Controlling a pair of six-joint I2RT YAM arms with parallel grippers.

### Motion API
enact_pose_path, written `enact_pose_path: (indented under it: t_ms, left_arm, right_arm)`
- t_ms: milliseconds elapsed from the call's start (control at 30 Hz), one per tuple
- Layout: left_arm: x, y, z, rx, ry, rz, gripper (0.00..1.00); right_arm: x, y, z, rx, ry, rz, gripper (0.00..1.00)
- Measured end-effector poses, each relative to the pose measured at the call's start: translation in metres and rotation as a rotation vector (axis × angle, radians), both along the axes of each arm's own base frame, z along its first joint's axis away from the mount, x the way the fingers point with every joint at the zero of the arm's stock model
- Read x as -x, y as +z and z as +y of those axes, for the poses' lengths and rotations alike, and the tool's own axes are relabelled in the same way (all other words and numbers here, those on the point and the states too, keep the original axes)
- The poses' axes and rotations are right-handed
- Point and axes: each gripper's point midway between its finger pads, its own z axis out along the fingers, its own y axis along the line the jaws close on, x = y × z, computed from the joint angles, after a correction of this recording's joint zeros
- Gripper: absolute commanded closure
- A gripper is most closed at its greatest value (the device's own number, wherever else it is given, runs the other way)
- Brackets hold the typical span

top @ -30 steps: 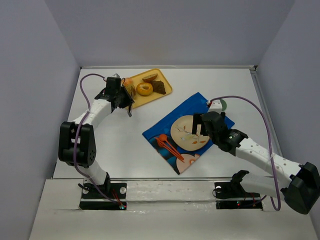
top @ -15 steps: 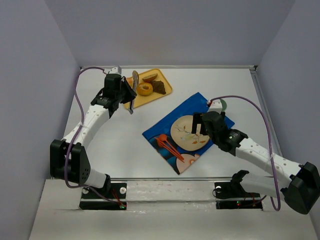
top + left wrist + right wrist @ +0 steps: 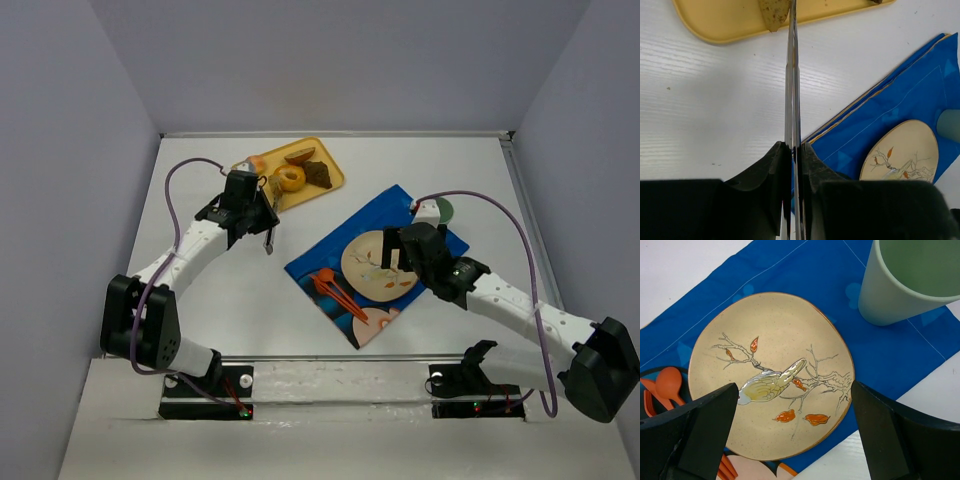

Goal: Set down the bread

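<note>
Reaches with the left arm from its base, elbow folded back near the table's left edge, forearm angled toward the yellow tray (image 3: 720, 20) at the far side. Pinches metal tongs (image 3: 792, 90) in the left gripper (image 3: 792, 150), jaws drawn narrow and tight against two thin blades that run straight ahead, seen edge-on. Finds the bread (image 3: 774, 10) at the tongs' far tip, over the tray; cannot tell whether caught between the blades or merely beside them. Stretches the right arm in from the right, wrist bent down, and hangs the right gripper (image 3: 795, 437) spread wide, holding nothing, above a cream plate (image 3: 770, 330) painted with a bird on branches. Beneath that plate, a blue mat (image 3: 790, 265); just beside it, a pale green cup (image 3: 900, 285); at its other edge, orange cutlery (image 3: 665, 385). On the tray, a ring doughnut (image 3: 289, 178) and a dark brown chunk (image 3: 318, 174). Underneath all, a white table (image 3: 230, 300); around, plain grey walls (image 3: 80, 150).
</note>
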Motion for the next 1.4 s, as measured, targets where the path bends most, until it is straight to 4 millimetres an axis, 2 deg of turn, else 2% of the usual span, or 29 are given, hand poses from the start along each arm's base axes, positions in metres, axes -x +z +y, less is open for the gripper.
enact_pose_path:
  t_ms: [167, 333, 600, 700, 800, 833, 900, 933, 1033, 1233, 1400]
  left_arm:
    - [0.003, -0.003, 0.001, -0.017, 0.01, 0.016, 0.37]
    - [0.005, -0.008, 0.003, -0.038, 0.01, 0.036, 0.31]
    - [-0.007, -0.007, 0.004, -0.09, 0.007, 0.023, 0.31]
    - [-0.013, -0.012, 0.006, -0.12, 0.008, 0.029, 0.35]
    - [-0.025, -0.016, 0.007, -0.149, 0.014, 0.035, 0.46]
    - [-0.029, -0.018, 0.007, -0.157, 0.017, 0.038, 0.54]
    - [-0.035, -0.023, 0.007, -0.179, 0.019, 0.047, 0.63]
    - [-0.037, -0.024, 0.007, -0.181, 0.022, 0.048, 0.75]
    - [-0.038, -0.027, 0.007, -0.2, 0.02, 0.052, 0.91]
    - [-0.027, -0.017, 0.001, -0.252, 0.013, 0.036, 0.94]
    - [-0.01, 0.027, -0.01, -0.207, -0.001, -0.063, 0.93]
  right_arm:
    - [0.0, -0.002, 0.001, 0.001, 0.003, 0.005, 0.0]
    - [0.0, -0.001, 0.001, 0.0, 0.003, 0.004, 0.0]
    - [0.0, -0.001, 0.001, 0.0, 0.003, 0.004, 0.0]
    - [0.0, -0.001, 0.001, 0.0, 0.003, 0.004, 0.0]
    - [0.0, -0.001, 0.001, 0.001, 0.002, 0.004, 0.0]
    - [0.0, -0.001, 0.001, 0.0, 0.002, 0.003, 0.0]
    - [0.0, -0.001, 0.001, 0.001, 0.002, 0.004, 0.0]
    - [0.0, -0.001, 0.001, 0.001, 0.002, 0.003, 0.0]
    - [0.0, -0.001, 0.0, 0.001, 0.002, 0.003, 0.0]
    - [0.0, 0.001, 0.0, -0.005, 0.002, -0.004, 0.0]
    - [0.001, 0.008, -0.001, -0.018, -0.004, -0.023, 0.0]
